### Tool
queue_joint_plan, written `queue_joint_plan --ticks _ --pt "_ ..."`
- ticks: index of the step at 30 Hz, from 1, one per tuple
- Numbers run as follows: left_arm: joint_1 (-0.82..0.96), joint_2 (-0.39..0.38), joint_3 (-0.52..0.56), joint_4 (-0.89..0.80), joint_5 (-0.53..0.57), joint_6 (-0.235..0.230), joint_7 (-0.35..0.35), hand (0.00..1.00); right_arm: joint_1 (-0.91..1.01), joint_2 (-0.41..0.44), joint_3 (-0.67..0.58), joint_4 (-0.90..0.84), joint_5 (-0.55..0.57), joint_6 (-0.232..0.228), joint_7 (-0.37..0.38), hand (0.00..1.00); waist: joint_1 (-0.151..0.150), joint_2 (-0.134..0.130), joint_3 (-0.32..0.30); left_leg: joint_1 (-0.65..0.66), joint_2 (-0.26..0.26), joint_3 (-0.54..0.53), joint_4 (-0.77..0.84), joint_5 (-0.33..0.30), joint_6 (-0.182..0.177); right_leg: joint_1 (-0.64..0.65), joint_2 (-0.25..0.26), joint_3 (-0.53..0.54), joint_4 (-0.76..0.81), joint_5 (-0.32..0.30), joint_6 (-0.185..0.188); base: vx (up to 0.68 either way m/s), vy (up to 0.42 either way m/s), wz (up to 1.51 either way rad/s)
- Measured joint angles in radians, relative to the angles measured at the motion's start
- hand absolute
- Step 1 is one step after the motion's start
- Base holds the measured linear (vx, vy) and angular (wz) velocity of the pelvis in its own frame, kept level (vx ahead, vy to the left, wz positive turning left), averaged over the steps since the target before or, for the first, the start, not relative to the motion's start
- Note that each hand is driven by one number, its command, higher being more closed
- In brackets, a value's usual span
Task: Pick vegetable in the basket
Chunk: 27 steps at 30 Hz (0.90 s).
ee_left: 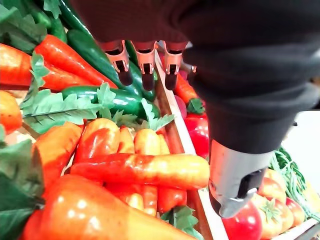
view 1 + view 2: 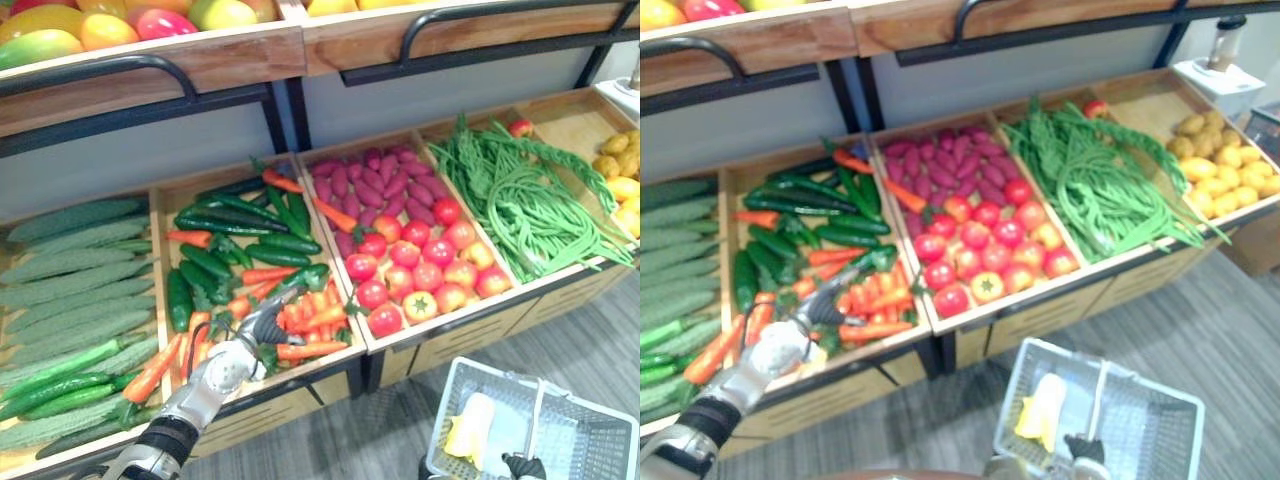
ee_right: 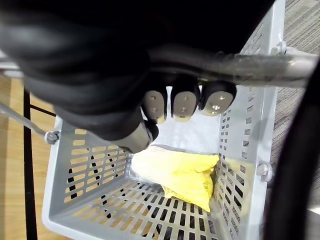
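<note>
My left hand (image 2: 243,357) reaches over the wooden crate (image 2: 300,385) of carrots (image 2: 312,320), cucumbers (image 2: 240,222) and green peppers. Its fingers (image 1: 146,65) are straight and hover just above an orange carrot (image 1: 145,170) with nothing held. At the lower right hangs a grey plastic basket (image 2: 590,440). My right hand (image 2: 523,466) has its fingers (image 3: 183,104) curled round the basket handle (image 3: 260,65). A yellow and white item (image 3: 175,172) lies on the basket floor.
Ridged green gourds (image 2: 70,290) fill the crate on the left. Tomatoes (image 2: 420,265) and purple sweet potatoes (image 2: 370,180) lie right of the carrots, then long beans (image 2: 510,190) and potatoes (image 2: 620,170). An upper shelf holds mangoes (image 2: 100,25). Grey floor (image 2: 370,430) lies in front.
</note>
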Motion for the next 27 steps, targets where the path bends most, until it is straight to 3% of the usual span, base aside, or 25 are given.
queue_joint_plan --ticks 10,27 --pt "-0.087 -0.055 0.005 0.061 0.031 0.035 0.030 0.00 -0.018 -0.001 0.019 -0.016 0.000 -0.001 0.000 1.00 -0.030 0.015 0.039 0.001 0.005 0.035 0.001 -0.005 -0.008 -0.021 0.010 0.032 -0.001 0.005 -0.003 -0.03 -0.050 -0.11" --pt "-0.145 -0.072 0.044 0.178 0.080 0.081 0.047 0.00 -0.052 -0.002 0.033 -0.044 0.001 -0.005 -0.002 1.00 -0.033 0.033 0.098 -0.004 0.018 0.108 0.018 -0.019 -0.020 -0.071 0.028 0.106 0.003 0.018 -0.012 -0.06 -0.052 -0.14"
